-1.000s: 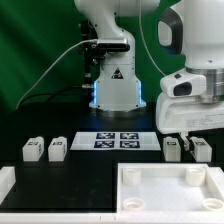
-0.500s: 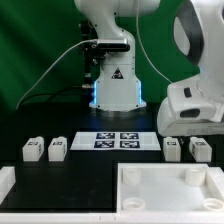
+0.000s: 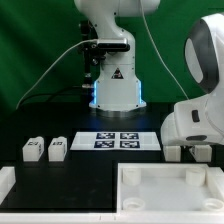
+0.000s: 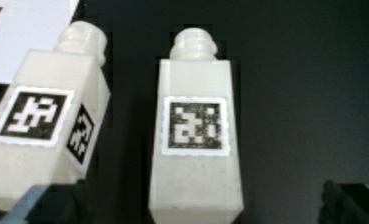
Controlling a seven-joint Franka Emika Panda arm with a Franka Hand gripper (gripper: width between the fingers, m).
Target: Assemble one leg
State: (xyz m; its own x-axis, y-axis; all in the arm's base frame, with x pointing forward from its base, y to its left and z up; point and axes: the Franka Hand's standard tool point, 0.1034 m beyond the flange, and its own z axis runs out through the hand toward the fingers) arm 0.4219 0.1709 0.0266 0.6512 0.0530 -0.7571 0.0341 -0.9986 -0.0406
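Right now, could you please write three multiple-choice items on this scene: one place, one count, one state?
1. In the exterior view, the marker board lies: A) left of the two uncovered legs B) between those legs C) right of those legs.
2. Legs in the wrist view: A) one B) two C) four.
3. The gripper is: A) open B) shut on a leg C) shut, empty.
Key: C, the legs sit at its left; B, two tagged legs lie side by side; A, its fingertips stand far apart.
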